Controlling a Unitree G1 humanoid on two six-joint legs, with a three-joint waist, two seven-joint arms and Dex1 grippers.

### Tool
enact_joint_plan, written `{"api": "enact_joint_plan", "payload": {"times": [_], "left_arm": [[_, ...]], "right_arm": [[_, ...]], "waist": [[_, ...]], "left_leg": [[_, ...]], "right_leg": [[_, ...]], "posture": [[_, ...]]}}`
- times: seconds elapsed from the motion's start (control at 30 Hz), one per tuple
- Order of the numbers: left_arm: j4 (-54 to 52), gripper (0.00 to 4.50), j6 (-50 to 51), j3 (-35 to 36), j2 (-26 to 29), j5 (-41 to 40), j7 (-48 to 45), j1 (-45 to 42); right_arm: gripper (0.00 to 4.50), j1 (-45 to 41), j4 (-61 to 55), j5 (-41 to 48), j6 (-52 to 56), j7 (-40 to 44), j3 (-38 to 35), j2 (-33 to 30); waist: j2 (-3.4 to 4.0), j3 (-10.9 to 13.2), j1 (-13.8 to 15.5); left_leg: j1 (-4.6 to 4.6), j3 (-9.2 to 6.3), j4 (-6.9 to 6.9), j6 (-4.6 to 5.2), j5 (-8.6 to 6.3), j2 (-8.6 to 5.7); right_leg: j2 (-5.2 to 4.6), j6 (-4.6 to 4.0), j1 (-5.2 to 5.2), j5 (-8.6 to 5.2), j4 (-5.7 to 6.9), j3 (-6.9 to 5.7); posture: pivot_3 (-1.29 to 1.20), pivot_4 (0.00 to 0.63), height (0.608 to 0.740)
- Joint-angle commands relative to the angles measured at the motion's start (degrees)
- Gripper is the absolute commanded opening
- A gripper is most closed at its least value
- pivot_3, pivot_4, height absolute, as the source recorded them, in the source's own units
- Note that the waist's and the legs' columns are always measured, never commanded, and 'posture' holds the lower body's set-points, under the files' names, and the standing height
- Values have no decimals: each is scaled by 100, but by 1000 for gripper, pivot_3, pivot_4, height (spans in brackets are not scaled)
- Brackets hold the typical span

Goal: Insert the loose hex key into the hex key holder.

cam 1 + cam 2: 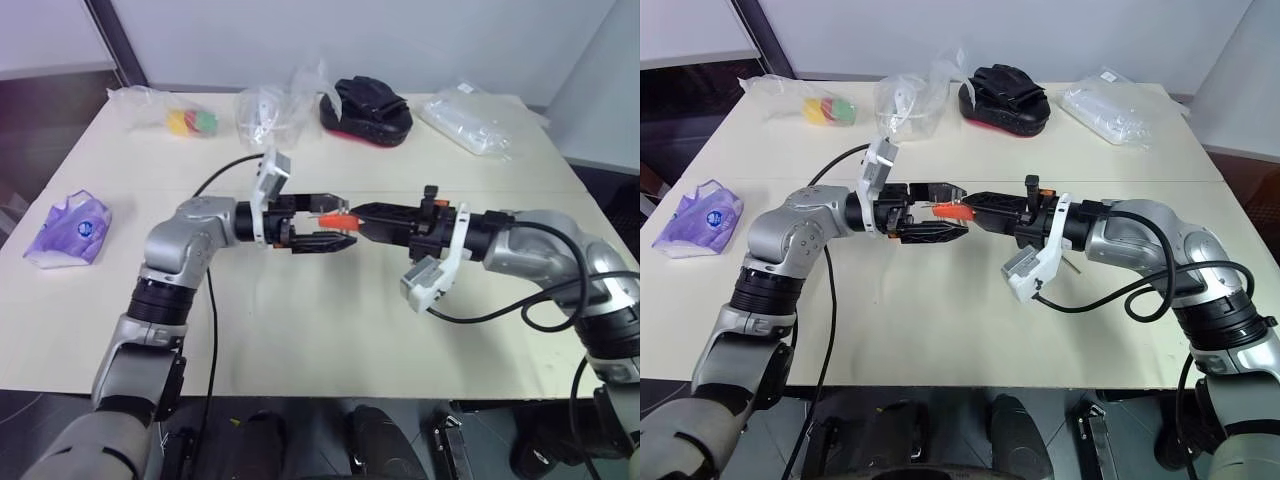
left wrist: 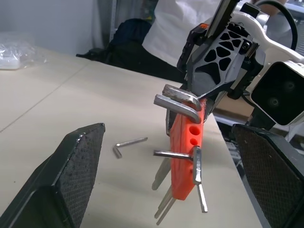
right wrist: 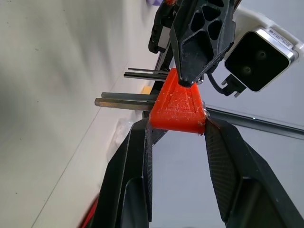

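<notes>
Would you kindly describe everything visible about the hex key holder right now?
The hex key holder is a small red-orange plastic block with round holes in one face and several thin metal keys through it, bent ends at one side. The right gripper is shut on it, holding it above the table between the open fingers of the left gripper.

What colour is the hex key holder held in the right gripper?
Red-orange; the hex key holder shows best in the left wrist view.

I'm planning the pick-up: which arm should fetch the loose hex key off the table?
The right, probably. The left pincer is closing on the hex key holder to take it over, which will free the right pincer. The loose hex key lies on the table below them.
</notes>
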Motion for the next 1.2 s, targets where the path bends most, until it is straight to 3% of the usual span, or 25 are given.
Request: {"api": "enact_joint_plan", "payload": {"times": [0.03, 0.27, 0.77, 1.0, 1.2], "left_arm": [[-163, 3635, -77, 73, -26, -45, 27, -74], [-98, 31, -124, 108, -43, -36, 31, -61], [-161, 31, -160, 40, -61, -33, 64, -5], [-146, 0, -201, 31, -43, -15, 43, 27], [-222, 0, -283, 21, -21, 47, 87, 71]], "right_arm": [[1007, -116, -191, 153, 39, -10, -236, 24], [1007, -28, -248, 176, 107, 49, -204, 25], [1007, 173, -321, 516, 525, 390, -170, -28], [4406, 233, -325, 531, 503, 559, -187, -88], [4483, 513, -361, 600, 778, 712, -338, -192]], "waist": [[0, 0, 0], [0, 0, 0], [0, 0, 0], [1, 0, 0], [1, 0, 8]], "left_leg": [[0, 0, 0, 0, 0, 0], [0, 0, 0, 0, 0, 0], [0, 0, 1, 0, 0, 0], [1, 0, 1, 0, 0, 0], [1, -1, 2, 0, 0, 0]], "right_leg": [[0, 0, 0, 0, 0, 0], [0, 0, 0, 0, 0, 0], [0, 0, 1, 0, 1, 0], [0, 0, 1, 0, 1, 0], [0, 0, 2, 0, 1, -1]], "posture": [[0, 150, 740], [0, 150, 740], [0, 150, 740], [0, 150, 740], [0, 150, 740]]}}
